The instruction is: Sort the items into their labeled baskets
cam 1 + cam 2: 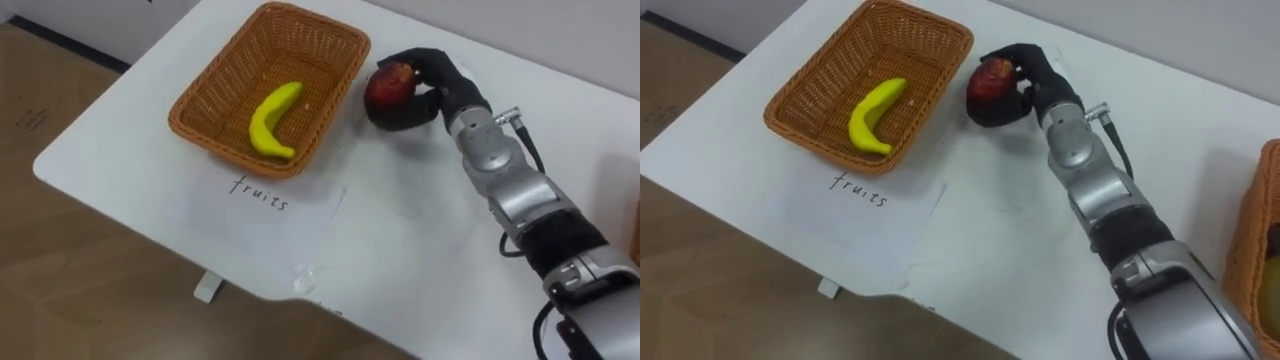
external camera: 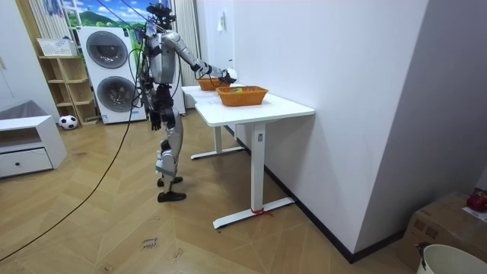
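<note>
A wicker basket stands on the white table above a paper sheet marked "fruits". A yellow banana lies inside it. My right hand is just to the right of the basket's rim, its dark fingers curled round a red apple. In the room view I stand at the table with the right arm stretched over the baskets, and my left hand hangs at my side.
A second wicker basket sits at the table's right edge. The table's near edge and the wooden floor lie to the left. A wall runs behind the table; washing machines stand behind me.
</note>
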Robot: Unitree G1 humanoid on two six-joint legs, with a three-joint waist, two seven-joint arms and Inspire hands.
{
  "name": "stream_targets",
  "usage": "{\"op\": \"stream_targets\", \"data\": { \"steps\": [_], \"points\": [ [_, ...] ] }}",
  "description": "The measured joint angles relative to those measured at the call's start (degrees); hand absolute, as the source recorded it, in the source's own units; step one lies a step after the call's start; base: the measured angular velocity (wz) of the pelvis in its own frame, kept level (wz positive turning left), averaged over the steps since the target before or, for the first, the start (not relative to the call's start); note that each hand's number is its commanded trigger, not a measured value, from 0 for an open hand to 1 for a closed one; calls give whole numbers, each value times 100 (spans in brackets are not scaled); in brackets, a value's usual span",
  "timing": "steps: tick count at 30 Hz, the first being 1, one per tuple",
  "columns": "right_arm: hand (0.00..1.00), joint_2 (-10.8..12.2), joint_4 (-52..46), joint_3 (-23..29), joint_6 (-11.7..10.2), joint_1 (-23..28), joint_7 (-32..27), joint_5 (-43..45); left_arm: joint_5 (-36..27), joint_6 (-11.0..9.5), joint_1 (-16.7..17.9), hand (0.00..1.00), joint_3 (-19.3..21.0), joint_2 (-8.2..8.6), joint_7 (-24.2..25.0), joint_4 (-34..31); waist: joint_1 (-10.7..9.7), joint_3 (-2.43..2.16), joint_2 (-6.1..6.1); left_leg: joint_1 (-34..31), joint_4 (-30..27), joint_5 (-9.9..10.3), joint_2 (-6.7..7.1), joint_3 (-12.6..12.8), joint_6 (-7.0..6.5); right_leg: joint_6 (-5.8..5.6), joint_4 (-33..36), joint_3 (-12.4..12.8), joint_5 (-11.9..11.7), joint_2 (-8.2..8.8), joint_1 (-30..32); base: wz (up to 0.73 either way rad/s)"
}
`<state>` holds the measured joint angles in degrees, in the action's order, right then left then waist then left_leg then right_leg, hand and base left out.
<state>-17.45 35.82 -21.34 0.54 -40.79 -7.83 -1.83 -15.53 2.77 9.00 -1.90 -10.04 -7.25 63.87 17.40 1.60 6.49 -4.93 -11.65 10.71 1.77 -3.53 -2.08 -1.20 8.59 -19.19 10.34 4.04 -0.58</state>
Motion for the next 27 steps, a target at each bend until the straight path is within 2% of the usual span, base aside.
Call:
{"op": "stream_targets", "data": {
  "steps": [3, 6, 13, 18, 27],
  "points": [
    [100, -3, -141, 96, 8, -39, -2, -8, 2, 58, 25, 0, 60, -2, 5, -3, -14, -2, -8, 95, 0, 0, 3, -2, 0, 0, -4, -13, 0, 4, -98, 2],
    [100, 6, -295, 195, 31, -39, -2, -4, 11, 70, 24, 0, 164, -4, 3, -13, -66, -2, -13, 195, 6, 0, 5, -27, 0, -1, -6, -138, 1, 6, -224, 8],
    [100, 8, -506, 242, 43, -39, -13, -3, 284, 97, 27, 0, 226, -11, -8, -134, -58, -20, -9, 220, -8, 0, 3, -21, 0, -1, 5, -132, 1, 6, -245, 1],
    [100, 1, -673, 242, 92, -39, -26, 10, 286, 105, 84, 0, 408, -11, -44, -200, -12, -133, -12, 346, -7, 0, 4, -48, 1, -1, 6, -136, 1, 1, -383, 2],
    [100, 18, -1111, 231, 148, -39, -12, 12, 788, 201, 198, 0, 413, -10, -86, -187, 48, -131, -10, 502, -4, 0, 10, -56, 1, -1, 7, -183, 1, 9, -547, 0]
  ]
}}
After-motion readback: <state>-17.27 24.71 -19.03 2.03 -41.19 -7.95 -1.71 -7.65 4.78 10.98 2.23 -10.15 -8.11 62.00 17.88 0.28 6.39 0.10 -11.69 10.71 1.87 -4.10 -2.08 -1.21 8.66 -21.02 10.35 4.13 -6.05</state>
